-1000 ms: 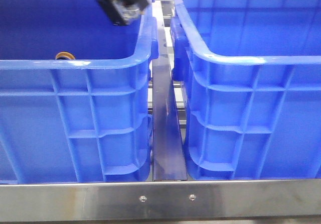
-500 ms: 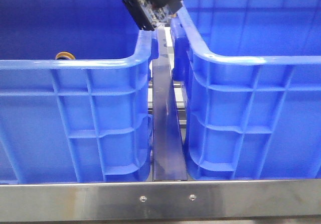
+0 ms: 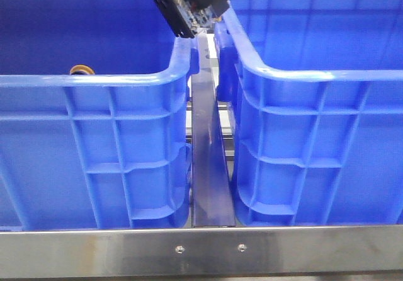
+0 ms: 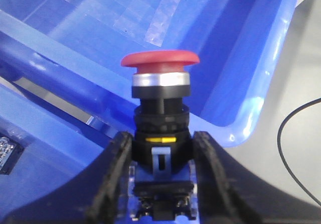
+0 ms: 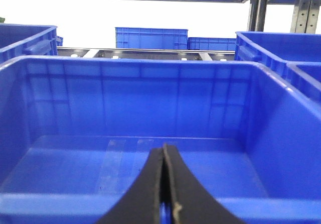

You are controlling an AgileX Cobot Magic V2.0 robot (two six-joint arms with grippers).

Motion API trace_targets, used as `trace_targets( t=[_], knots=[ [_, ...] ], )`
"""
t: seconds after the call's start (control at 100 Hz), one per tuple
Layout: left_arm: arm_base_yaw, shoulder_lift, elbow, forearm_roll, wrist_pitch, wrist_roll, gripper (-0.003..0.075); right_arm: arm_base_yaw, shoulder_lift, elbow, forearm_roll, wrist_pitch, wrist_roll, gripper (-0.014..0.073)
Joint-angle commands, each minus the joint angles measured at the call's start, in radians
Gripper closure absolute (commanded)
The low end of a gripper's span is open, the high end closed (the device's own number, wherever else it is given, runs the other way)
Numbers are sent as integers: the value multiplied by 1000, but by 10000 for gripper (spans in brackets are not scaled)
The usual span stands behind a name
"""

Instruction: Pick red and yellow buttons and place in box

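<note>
Jaws of the left gripper [image 4: 160,148] are clamped on the red button [image 4: 160,96], holding it upright over the right blue bin [image 3: 315,104], whose visible floor looks bare. The right gripper [image 5: 164,184] has its fingers pressed together. In the left blue bin [image 3: 94,111], an orange-rimmed thing [image 3: 80,70] peeks over the wall, maybe the yellow button.

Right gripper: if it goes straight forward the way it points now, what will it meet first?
Most likely the far wall of the blue box ahead. The right gripper is shut and empty, and nothing lies on the box floor in its line, though depth is hard to judge.
</note>
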Motion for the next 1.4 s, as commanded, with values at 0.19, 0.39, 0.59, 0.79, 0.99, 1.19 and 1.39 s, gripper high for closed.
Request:
trace_targets(
  t=[0.19, 0.39, 0.59, 0.79, 0.99, 1.19, 1.39],
  knots=[
    [-6, -32, -27, -33, -53, 0, 629, 4, 29, -225, -11, 165, -3, 697],
    [-6, -32, -27, -33, -53, 0, 629, 4, 153, -346, 16, 277, -3, 697],
    [-6, -32, -27, -33, -53, 0, 629, 4, 325, -457, 95, 340, -3, 697],
    [-6, -32, -27, -33, -53, 0, 629, 4, 516, -573, 99, 423, -3, 697],
    [-6, -32, -27, -33, -53, 0, 629, 4, 704, -703, 99, 561, -3, 694],
    [-6, -32, -27, -33, -53, 0, 629, 4, 833, -797, 138, 647, -3, 565],
    [-6, -32, -27, -33, -53, 0, 629, 4, 897, -824, 271, 662, -3, 131]
  ],
)
